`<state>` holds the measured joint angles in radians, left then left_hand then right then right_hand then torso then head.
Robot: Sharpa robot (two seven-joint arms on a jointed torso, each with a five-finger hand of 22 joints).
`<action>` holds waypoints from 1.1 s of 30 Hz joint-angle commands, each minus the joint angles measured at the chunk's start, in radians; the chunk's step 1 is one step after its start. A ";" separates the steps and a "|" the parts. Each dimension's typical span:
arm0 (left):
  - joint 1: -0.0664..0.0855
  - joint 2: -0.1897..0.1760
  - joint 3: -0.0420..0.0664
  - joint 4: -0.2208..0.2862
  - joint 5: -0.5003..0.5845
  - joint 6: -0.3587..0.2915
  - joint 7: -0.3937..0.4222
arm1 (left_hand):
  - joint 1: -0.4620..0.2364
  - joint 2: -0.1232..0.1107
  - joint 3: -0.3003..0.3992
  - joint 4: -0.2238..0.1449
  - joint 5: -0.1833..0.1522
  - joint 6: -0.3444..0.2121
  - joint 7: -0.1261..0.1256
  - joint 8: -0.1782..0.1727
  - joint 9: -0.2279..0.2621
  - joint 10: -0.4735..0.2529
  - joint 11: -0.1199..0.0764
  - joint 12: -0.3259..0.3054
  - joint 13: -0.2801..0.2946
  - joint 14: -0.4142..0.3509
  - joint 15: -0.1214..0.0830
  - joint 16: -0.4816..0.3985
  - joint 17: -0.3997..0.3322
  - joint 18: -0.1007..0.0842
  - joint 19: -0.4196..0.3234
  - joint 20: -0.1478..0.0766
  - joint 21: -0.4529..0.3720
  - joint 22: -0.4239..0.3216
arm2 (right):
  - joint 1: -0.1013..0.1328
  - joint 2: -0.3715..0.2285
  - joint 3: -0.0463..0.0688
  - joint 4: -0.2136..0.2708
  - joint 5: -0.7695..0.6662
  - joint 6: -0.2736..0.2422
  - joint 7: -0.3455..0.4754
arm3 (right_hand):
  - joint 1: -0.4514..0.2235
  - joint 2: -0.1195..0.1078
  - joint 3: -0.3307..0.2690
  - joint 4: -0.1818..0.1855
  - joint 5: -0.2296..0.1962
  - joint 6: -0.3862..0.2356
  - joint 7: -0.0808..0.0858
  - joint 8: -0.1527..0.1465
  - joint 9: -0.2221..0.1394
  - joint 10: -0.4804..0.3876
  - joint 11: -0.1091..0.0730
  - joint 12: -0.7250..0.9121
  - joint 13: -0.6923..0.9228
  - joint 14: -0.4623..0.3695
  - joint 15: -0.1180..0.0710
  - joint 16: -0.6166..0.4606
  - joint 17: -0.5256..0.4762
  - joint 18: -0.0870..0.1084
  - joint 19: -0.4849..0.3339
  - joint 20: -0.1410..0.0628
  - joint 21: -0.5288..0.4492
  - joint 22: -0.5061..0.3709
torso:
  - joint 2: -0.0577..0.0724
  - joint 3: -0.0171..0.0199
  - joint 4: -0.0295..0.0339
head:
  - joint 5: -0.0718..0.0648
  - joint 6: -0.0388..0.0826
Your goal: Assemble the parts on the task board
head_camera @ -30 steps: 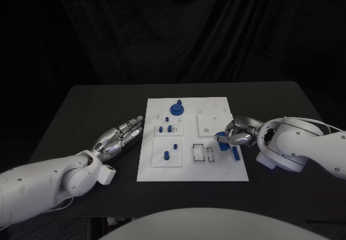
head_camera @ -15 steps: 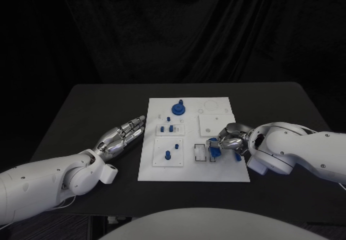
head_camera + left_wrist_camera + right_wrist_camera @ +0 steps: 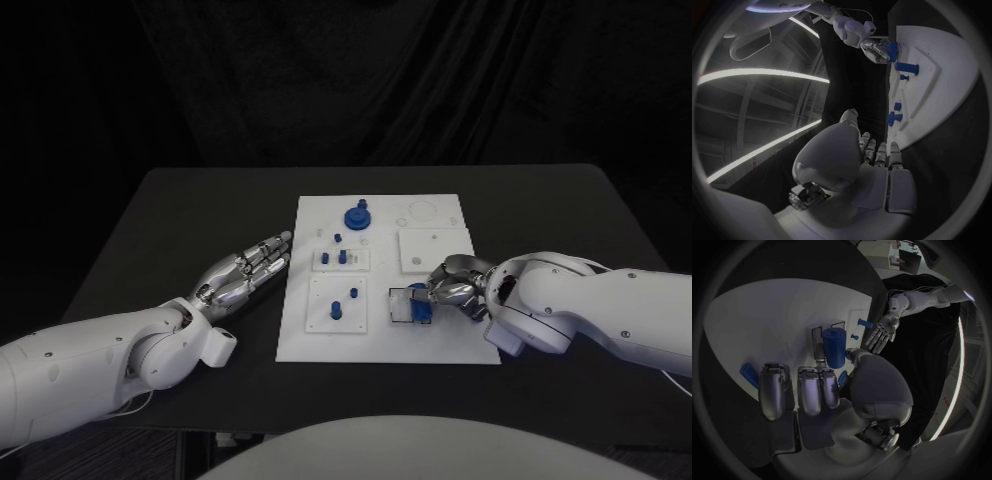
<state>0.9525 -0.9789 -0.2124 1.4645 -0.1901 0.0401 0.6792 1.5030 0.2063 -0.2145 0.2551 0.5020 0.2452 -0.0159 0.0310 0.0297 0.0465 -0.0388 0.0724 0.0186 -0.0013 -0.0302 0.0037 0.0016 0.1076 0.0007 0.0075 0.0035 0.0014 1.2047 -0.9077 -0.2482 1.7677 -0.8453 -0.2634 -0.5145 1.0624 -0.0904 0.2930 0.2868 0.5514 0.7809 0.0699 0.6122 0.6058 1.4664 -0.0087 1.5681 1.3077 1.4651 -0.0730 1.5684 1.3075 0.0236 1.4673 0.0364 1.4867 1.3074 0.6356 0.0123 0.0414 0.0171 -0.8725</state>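
Observation:
The white task board [image 3: 375, 345] lies in the middle of the black table. My right hand [image 3: 450, 288] pinches a blue block [image 3: 418, 306] just over the two rectangular slots near the board's front. In the right wrist view the blue block [image 3: 834, 346] stands between thumb and fingers, beside a slot [image 3: 814, 335]. My left hand [image 3: 248, 268] hovers open above the table beside the board's left edge, holding nothing. A blue knob [image 3: 356, 215] and small blue pegs [image 3: 335, 258] stand further back, and another peg [image 3: 343, 304] stands on the front left plate.
A loose blue piece [image 3: 748, 374] lies by the right hand's fingers at the board's edge. The left wrist view shows the board [image 3: 942, 60] with pegs [image 3: 907, 66] and the right hand [image 3: 876, 50] beyond. Bare table surrounds the board.
My right hand has carried the blue block leftward from the board's right edge to above the rectangular slots. The left hand has stayed still.

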 commanded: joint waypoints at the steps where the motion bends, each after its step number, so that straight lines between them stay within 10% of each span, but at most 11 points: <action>1: 0.000 0.003 0.001 0.001 0.005 0.012 0.099 | 0.010 -0.001 0.006 -0.001 0.004 0.002 0.007 0.001 0.002 0.002 0.007 0.004 0.001 0.001 0.008 -0.004 -0.002 -0.004 -0.001 0.005 -0.003 -0.001 | -0.004 0.005 0.000 -0.005 0.002 -0.001 0.010 | -0.007 0.006 0.007 -0.004 -0.028 0.001 0.003 -0.008 -0.006 0.104 0.010 0.003 0.263 0.103 0.010 -0.002 0.253 0.002 0.059 0.009 -0.005 0.229 | -0.001 0.0005 -0.0015 | 0.001 0.000; 10: 0.000 0.005 0.001 -0.002 0.005 0.015 0.096 | 0.010 0.000 0.008 -0.002 0.004 0.000 0.007 0.000 0.001 0.001 0.007 0.004 0.001 0.001 0.008 -0.004 -0.002 -0.003 -0.001 0.007 -0.003 -0.001 | -0.006 0.021 0.000 -0.017 -0.022 0.034 0.002 | -0.058 0.019 -0.034 0.004 -0.164 -0.005 0.012 -0.027 -0.030 0.104 0.017 0.003 0.263 0.102 0.016 -0.004 0.249 0.006 0.052 0.015 -0.019 0.224 | -0.002 0.0010 -0.0033 | 0.003 0.000; 33: -0.001 0.016 0.001 -0.015 0.005 0.025 0.087 | 0.012 0.001 0.011 -0.005 0.005 -0.002 0.009 -0.001 0.001 0.000 0.007 0.002 0.000 0.001 0.010 -0.004 -0.002 -0.001 -0.001 0.011 -0.003 -0.001 | -0.007 0.035 0.000 -0.026 -0.026 0.062 -0.009 | -0.135 0.059 -0.212 0.004 -0.337 -0.004 0.013 -0.034 -0.066 0.104 0.018 0.003 0.263 0.100 0.017 -0.010 0.238 0.008 0.049 0.017 -0.030 0.221 | -0.002 0.0007 -0.0009 | 0.006 0.000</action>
<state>0.9523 -0.9645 -0.2123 1.4486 -0.1901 0.0514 0.6792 1.5030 0.2063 -0.2089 0.2495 0.5020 0.2429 -0.0137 0.0310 0.0304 0.0464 -0.0389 0.0724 0.0187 0.0023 -0.0266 0.0037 0.0011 0.1075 -0.0007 0.0131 0.0035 0.0017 1.2020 -0.8747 -0.2453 1.7424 -0.8675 -0.2225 -0.5135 0.9316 -0.0344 0.0873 0.2902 0.2244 0.7799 0.0790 0.5847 0.5449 1.4657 0.0047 1.5681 1.3074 1.4679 -0.0634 1.5646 1.3075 0.0234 1.4652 0.0484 1.4598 1.3074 0.6336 0.0127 0.0404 0.0215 -0.8725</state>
